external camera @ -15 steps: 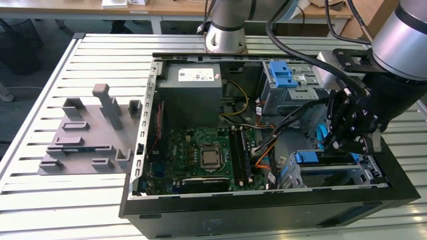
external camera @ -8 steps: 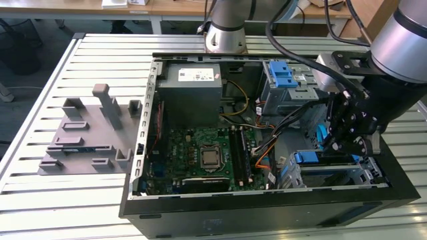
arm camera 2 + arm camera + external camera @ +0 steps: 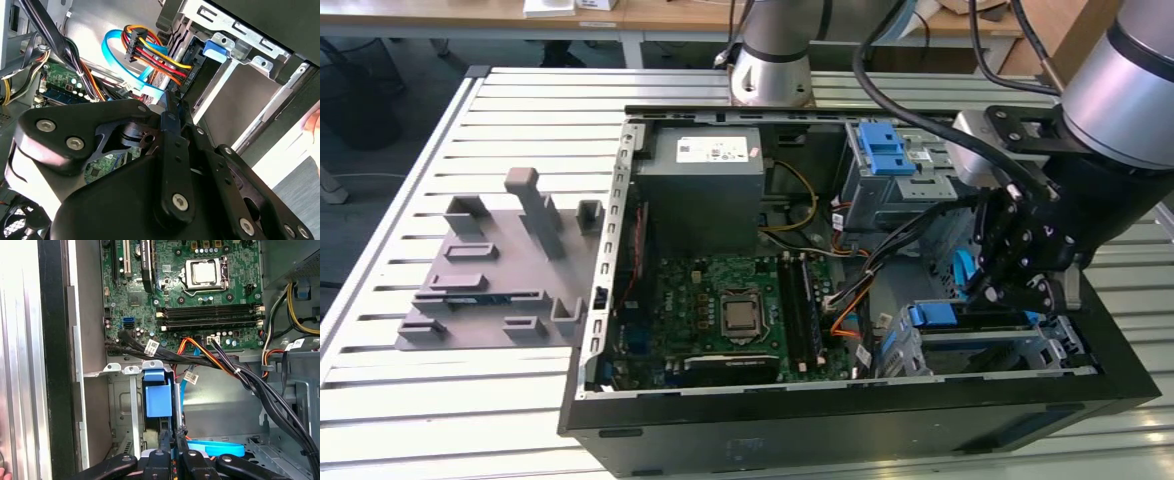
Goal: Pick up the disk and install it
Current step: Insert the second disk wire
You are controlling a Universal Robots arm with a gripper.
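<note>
The gripper (image 3: 176, 452) is reaching down inside the computer case (image 3: 607, 300), its fingers pinched together on the edge of the disk (image 3: 159, 399), which is standing upright in the drive bay beside the motherboard (image 3: 190, 290). Doing this well likely means keeping the disk square to the bay and avoiding the cables (image 3: 210, 365).

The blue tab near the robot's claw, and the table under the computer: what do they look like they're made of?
The blue tab looks like moulded plastic: flat, even colour, dull sheen, rounded edges. The table looks like bare metal, probably aluminium: pale silver slats with long straight grooves and a soft reflection. Neither can be confirmed by sight alone.
</note>
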